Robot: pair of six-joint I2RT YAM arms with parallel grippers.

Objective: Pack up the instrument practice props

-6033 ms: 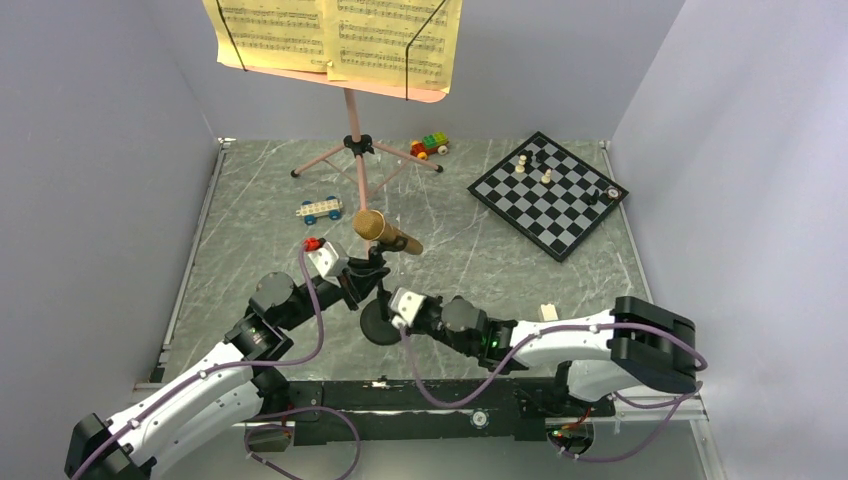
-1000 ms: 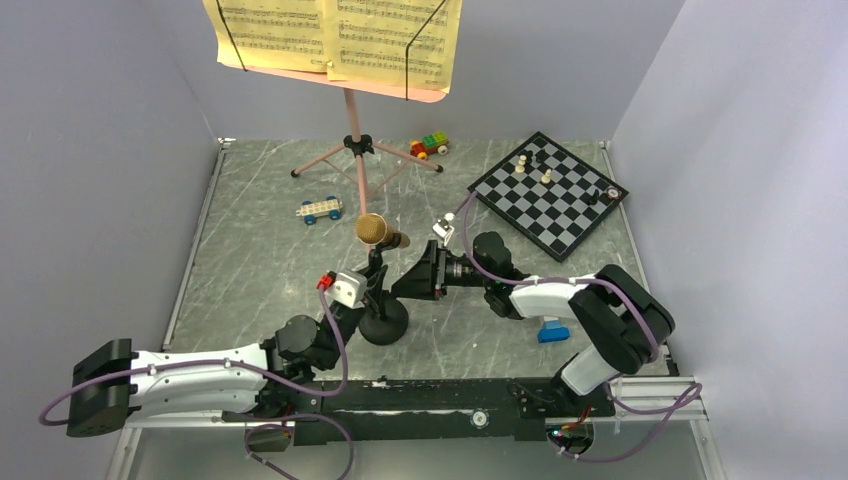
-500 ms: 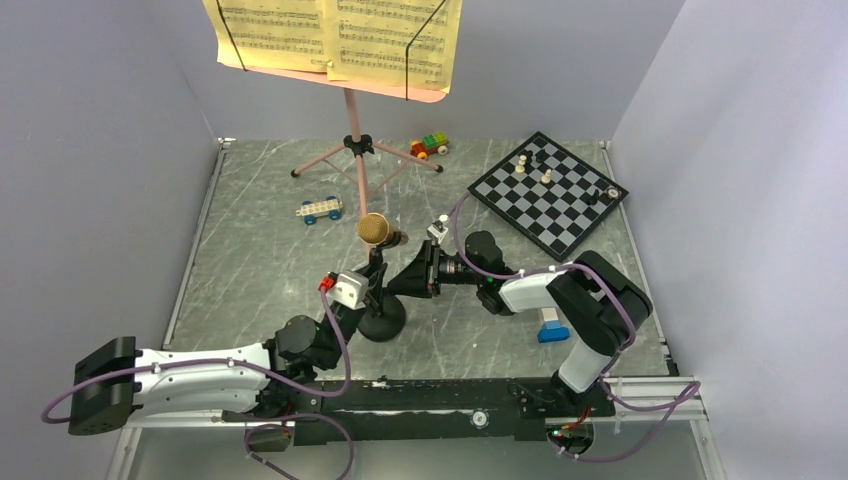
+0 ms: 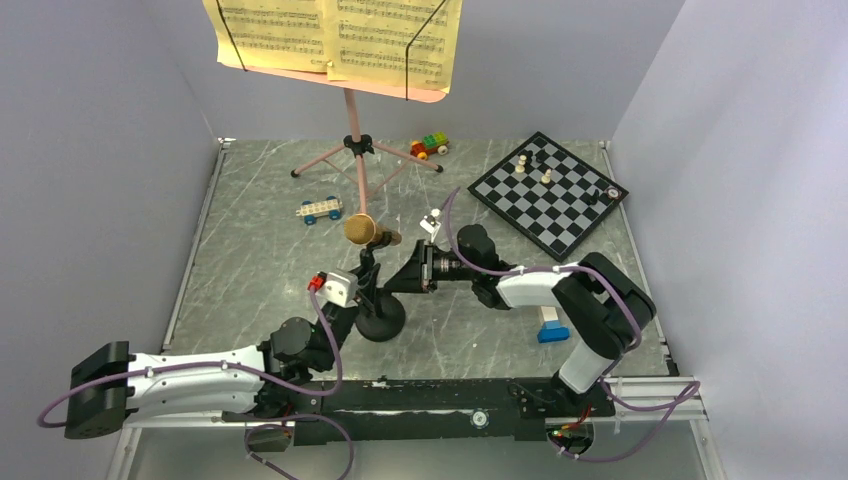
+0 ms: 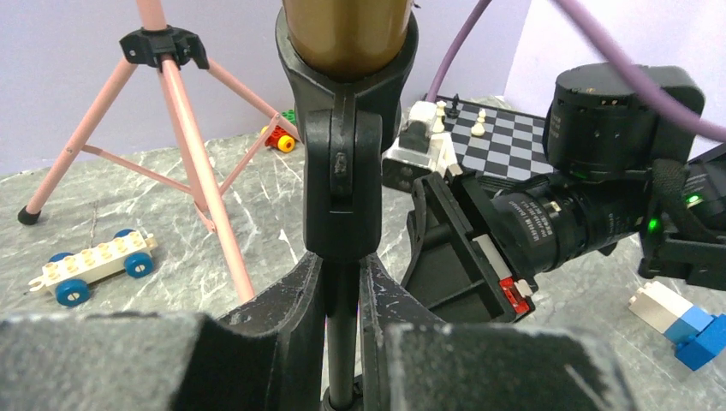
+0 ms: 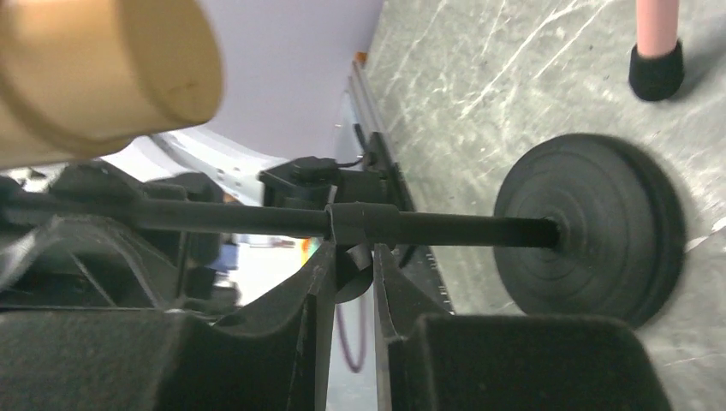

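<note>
The black mic stand stands near the front of the table on its round base [image 4: 381,322], with the gold-brown microphone [image 4: 360,231] clipped on top. My left gripper [image 4: 362,287] is shut on the stand's thin rod [image 5: 342,342], one finger on each side, just under the clip. My right gripper [image 4: 390,286] reaches in from the right. Its narrow jaws pinch a small round knob at the rod's collar [image 6: 364,224]. The pink tripod music stand [image 4: 355,160] stands behind, carrying yellow sheet-music pages [image 4: 335,40].
A black-and-white chessboard [image 4: 548,193] with a few pieces lies at the back right. Two toy brick cars [image 4: 319,209] [image 4: 429,146] sit near the tripod's legs. A blue-and-white brick [image 4: 551,328] lies by the right arm. Grey walls close in on three sides.
The right gripper's jaws have drawn together at the stand's collar, and that arm has slid slightly left. The microphone head has swung a little left. The left gripper keeps its hold.
</note>
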